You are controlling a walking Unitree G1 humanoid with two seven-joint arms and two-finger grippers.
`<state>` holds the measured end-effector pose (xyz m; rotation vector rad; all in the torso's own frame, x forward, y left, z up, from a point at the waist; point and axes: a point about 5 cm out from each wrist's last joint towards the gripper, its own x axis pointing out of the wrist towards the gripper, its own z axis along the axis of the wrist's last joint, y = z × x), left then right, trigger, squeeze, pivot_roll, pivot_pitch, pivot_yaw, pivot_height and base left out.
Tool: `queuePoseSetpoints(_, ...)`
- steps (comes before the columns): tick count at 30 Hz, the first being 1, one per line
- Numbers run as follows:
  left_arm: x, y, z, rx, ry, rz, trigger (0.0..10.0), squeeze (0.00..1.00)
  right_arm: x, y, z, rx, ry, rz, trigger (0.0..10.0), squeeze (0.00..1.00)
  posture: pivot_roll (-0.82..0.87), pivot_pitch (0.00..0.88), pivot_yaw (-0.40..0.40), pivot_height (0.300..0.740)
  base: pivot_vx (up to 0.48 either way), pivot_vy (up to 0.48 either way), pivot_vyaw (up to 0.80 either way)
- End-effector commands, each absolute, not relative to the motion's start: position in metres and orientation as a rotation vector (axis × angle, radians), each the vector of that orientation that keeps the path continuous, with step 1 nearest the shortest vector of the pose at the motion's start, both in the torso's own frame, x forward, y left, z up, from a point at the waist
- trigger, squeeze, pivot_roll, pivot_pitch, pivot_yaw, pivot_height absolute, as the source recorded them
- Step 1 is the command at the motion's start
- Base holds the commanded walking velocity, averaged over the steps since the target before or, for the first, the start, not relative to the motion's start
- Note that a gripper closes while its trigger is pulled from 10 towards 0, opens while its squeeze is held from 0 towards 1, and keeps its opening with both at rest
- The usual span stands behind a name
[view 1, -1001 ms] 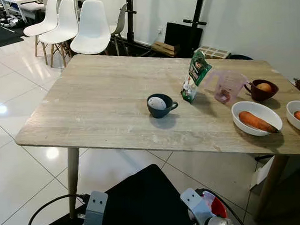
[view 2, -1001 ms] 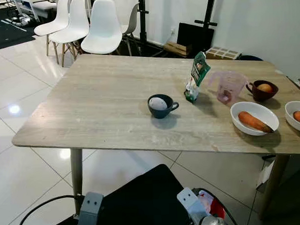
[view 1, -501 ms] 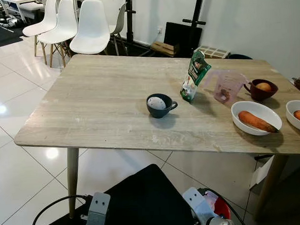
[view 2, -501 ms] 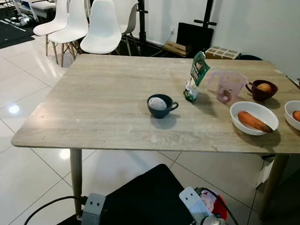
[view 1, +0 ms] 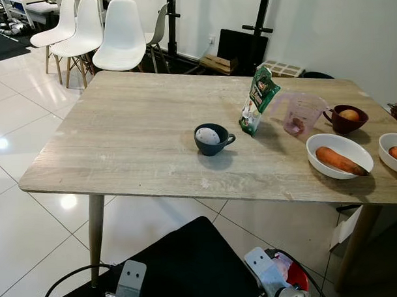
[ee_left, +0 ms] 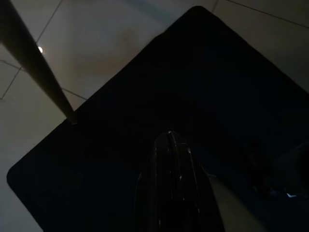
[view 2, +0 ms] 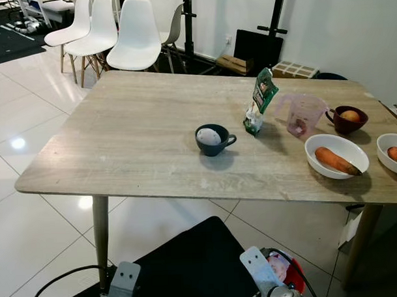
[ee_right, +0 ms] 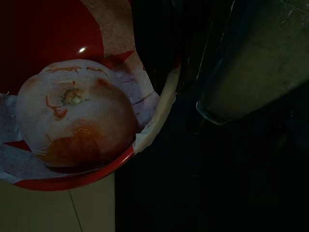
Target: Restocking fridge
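Left claw (ee_left: 170, 145) fingers together, empty, above black mat (ee_left: 145, 96).

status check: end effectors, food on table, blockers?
Left end effector shut, hanging low. Right one by a red bowl. Carrot bowl, snack bag untouched on table. No obstruction seen.

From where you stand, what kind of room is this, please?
Probably a dining area in a home, though no fridge is visible. A wooden dining table holds food: a carrot in a white bowl and a green snack bag. White chairs stand behind it on a tiled floor.
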<state>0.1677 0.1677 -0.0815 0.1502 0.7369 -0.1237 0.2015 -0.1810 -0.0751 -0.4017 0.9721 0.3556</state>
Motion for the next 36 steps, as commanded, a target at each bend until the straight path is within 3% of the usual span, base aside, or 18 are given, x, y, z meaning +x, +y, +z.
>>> queuePoseSetpoints(1,0.1628,0.1633,-0.0845,0.126,0.756,-0.111,10.0,0.00,0.2024,-0.1811,-0.0743,-0.384,0.960,0.346,10.0,0.00,-0.09,0.048,-0.084,0.700,0.000,0.000,0.00)
queuePoseSetpoints(36,0.1594,0.1651,-0.0860,0.134,0.767,-0.120,10.0,0.00,0.1996,-0.1831,-0.0757,-0.373,0.960,0.313,10.0,0.00,-0.08,0.060,-0.069,0.700,0.000,0.000,-0.75)
